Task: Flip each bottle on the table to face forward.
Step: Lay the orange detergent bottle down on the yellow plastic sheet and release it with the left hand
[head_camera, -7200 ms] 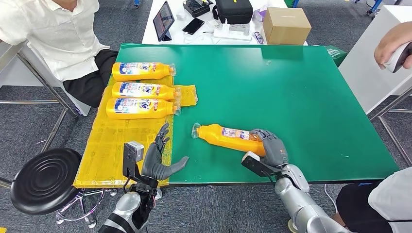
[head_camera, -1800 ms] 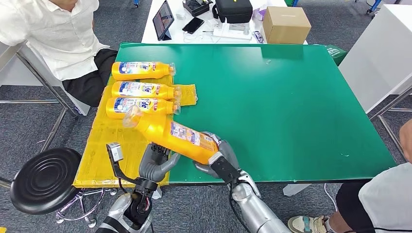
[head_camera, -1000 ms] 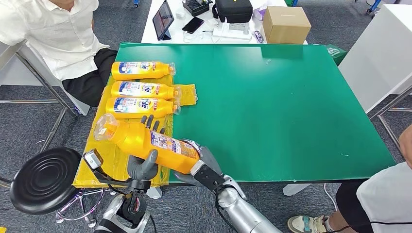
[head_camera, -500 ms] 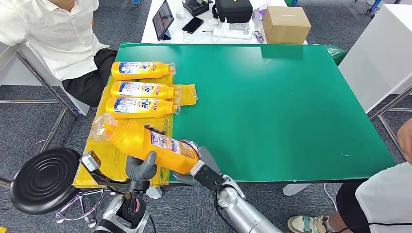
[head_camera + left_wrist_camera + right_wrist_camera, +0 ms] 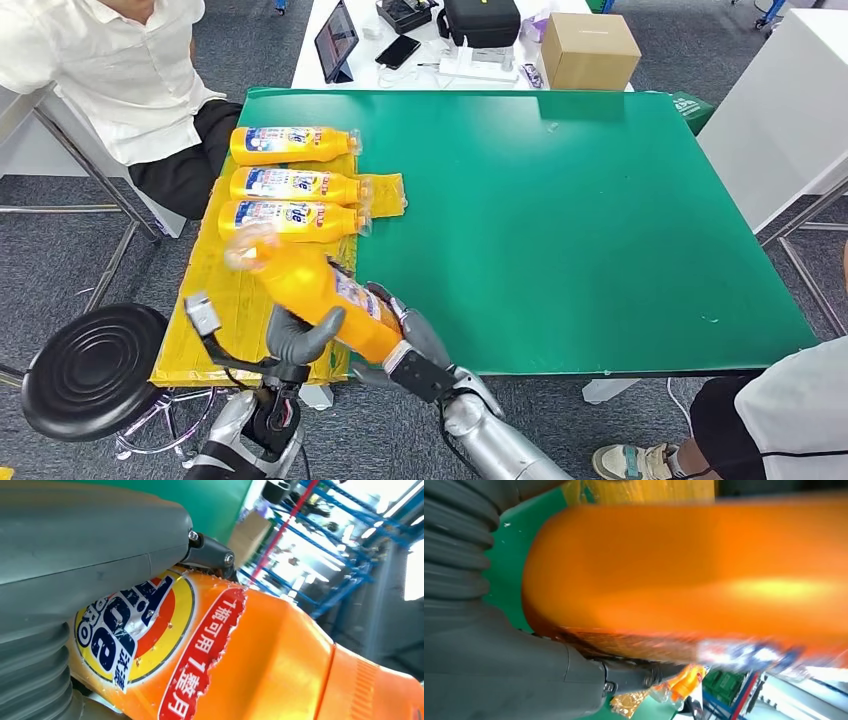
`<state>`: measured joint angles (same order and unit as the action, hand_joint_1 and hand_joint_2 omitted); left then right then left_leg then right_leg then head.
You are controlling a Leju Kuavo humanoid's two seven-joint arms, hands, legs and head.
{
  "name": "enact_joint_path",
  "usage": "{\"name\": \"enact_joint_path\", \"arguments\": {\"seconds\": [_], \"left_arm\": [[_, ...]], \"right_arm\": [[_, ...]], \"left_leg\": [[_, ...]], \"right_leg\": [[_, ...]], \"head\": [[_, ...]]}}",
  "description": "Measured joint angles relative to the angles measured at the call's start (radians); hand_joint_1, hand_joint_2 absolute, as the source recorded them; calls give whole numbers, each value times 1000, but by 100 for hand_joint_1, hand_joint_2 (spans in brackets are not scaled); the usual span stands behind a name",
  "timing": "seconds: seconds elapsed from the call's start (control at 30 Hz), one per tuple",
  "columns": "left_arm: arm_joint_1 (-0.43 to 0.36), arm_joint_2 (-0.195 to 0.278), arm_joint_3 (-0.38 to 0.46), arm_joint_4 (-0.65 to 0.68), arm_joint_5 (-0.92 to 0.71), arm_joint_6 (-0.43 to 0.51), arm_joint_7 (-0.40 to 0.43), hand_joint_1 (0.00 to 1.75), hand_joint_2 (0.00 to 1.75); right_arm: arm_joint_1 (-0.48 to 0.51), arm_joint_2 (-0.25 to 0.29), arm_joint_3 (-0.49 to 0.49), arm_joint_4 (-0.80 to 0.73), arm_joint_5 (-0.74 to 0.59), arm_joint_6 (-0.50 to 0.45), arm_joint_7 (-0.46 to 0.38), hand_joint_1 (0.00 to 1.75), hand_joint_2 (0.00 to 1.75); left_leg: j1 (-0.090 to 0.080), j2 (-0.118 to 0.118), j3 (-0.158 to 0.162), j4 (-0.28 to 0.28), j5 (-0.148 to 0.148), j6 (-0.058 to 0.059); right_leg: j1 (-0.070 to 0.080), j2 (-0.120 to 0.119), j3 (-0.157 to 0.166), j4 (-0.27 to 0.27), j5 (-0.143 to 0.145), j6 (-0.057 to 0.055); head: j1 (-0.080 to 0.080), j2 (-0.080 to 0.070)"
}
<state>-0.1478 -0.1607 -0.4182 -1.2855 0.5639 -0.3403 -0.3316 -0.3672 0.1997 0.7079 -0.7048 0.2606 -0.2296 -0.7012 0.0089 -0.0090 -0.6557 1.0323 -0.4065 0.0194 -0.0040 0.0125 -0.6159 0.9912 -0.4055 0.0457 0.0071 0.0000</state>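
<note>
Evidently the orange bottle (image 5: 318, 300) hangs in the air over the near edge of the yellow mat (image 5: 222, 330), tilted with its neck toward the three labelled bottles (image 5: 290, 220) lying in a row at the mat's far end; the right hand (image 5: 405, 345) is letting go of its base and the left hand (image 5: 296, 337) closes round its middle, presumably so it can be rolled label-up; motion blur smears its cap, and both hands' fingers are largely hidden behind it; green bench (image 5: 560, 210) beside.
</note>
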Motion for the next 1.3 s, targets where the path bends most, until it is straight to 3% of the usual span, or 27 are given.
{"name": "enact_joint_path", "arguments": {"seconds": [0.17,0.4,0.6,0.8,0.93,1.3], "left_arm": [[-43,23,0,16,-132,139,13,175,175],[-69,82,34,3,-168,178,33,175,175],[-79,106,51,-41,-351,291,15,175,175],[-123,122,25,-61,-684,437,26,175,175],[-171,127,-21,-35,-867,440,87,175,175],[-387,108,-165,310,-1357,507,234,175,175]], "right_arm": [[26,0,14,2,61,-134,1,0,0],[68,-23,51,-3,135,-294,1,0,0],[94,-43,56,-19,146,-416,1,0,0],[124,-64,54,-45,197,-427,1,0,0],[141,-69,43,-69,222,-414,1,0,0],[169,-50,37,-158,215,-330,1,0,0]], "left_leg": [[0,0,0,0,0,0],[1,0,-1,0,0,0],[1,0,-1,0,0,0],[1,-1,-1,0,0,0],[1,-1,-1,0,0,0],[1,0,-1,0,1,-1]], "right_leg": [[0,0,0,0,0,0],[0,0,-1,0,0,0],[0,0,-1,0,0,0],[0,0,-1,0,0,0],[0,0,-1,0,0,0],[0,0,-1,0,0,0]], "head": [[0,0],[0,0],[0,0],[0,0],[0,0],[0,0]]}}
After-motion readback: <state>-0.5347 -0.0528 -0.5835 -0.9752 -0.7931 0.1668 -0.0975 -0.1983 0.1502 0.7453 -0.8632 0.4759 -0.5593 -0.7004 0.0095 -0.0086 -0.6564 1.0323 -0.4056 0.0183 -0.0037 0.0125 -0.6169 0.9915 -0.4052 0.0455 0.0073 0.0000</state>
